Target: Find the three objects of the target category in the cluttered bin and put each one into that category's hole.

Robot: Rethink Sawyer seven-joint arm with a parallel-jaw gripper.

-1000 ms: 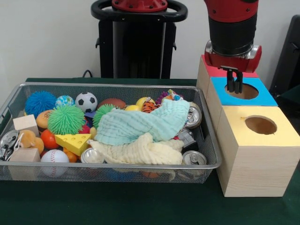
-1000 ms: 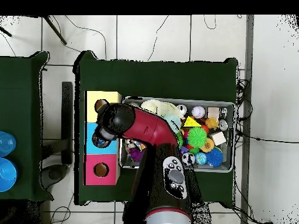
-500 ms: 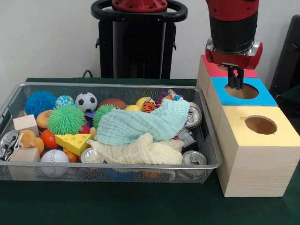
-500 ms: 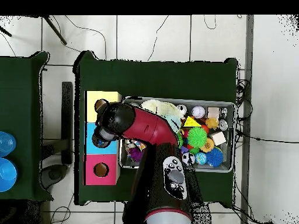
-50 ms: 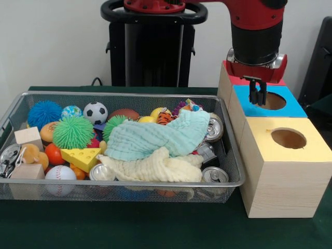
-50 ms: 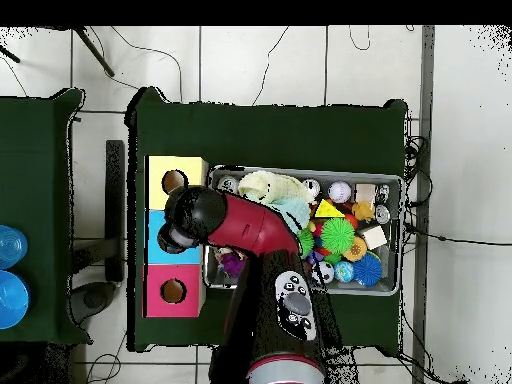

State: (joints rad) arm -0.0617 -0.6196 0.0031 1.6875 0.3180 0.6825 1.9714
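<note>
Gripper [image 5: 258, 96] fingers are seen close together with nothing between them, hung over the blue box's hole [image 5: 272, 101]; a slight shift toward the bin [image 5: 119, 184] is noted against half a second ago; a drop is judged done, and the remaining targets, unidentifiable, are presumed among the clutter.

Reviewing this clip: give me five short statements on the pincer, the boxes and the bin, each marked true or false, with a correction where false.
1. The pincer hangs over the blue-topped box. True.
2. The pincer holds a can. False: nothing shows between its fingers.
3. A teal cloth lies over things in the mesh bin. True.
4. The yellow-topped box stands farthest from the camera in the front view. False: it is nearest; the red-topped box is farthest.
5. The soccer ball lies outside the bin. False: it lies inside.
</note>
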